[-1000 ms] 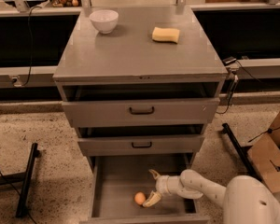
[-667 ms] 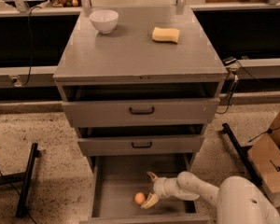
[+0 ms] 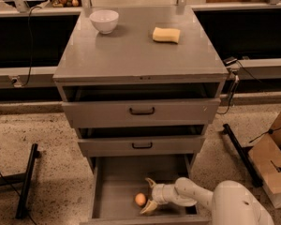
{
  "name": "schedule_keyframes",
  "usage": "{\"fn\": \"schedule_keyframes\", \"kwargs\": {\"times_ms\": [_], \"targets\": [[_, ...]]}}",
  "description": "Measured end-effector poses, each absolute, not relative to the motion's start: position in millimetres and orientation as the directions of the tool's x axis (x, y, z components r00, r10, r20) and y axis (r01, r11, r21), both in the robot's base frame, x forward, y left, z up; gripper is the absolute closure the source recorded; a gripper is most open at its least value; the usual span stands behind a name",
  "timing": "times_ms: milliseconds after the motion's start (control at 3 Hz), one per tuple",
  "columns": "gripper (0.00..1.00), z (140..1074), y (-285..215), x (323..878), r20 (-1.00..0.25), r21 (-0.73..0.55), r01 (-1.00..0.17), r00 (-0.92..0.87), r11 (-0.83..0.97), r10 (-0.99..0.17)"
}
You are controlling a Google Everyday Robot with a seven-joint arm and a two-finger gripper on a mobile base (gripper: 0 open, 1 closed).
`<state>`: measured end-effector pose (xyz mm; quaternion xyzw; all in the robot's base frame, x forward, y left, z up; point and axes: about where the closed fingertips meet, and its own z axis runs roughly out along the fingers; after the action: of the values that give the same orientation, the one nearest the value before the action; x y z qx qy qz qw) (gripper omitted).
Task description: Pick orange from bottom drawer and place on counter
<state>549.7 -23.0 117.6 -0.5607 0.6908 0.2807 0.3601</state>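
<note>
The orange (image 3: 140, 199) is a small round ball lying on the grey floor of the open bottom drawer (image 3: 113, 186), near its front. My gripper (image 3: 148, 195) is inside the drawer just right of the orange, open, with one finger behind it and one in front toward the drawer's front edge. The fingers stand apart from the orange and it rests on the drawer floor. My white arm (image 3: 201, 198) reaches in from the lower right. The counter (image 3: 131, 50) is the grey top of the cabinet above.
A white bowl (image 3: 104, 20) stands at the counter's back left and a yellow sponge (image 3: 166, 34) at its back right. The two upper drawers (image 3: 140, 111) with black handles are slightly pulled out. A cardboard box (image 3: 271, 158) sits on the floor at right, a black stand (image 3: 25, 179) at left.
My gripper has shifted slightly left, closer to the orange. The orange has not moved.
</note>
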Motion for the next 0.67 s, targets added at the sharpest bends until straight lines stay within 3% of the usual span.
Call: {"fn": "schedule_keyframes", "kwargs": {"times_ms": [667], "targets": [[0.0,120.2,-20.2,550.1,-0.834,-0.002,-0.978,-0.115,0.211,-0.54]]}}
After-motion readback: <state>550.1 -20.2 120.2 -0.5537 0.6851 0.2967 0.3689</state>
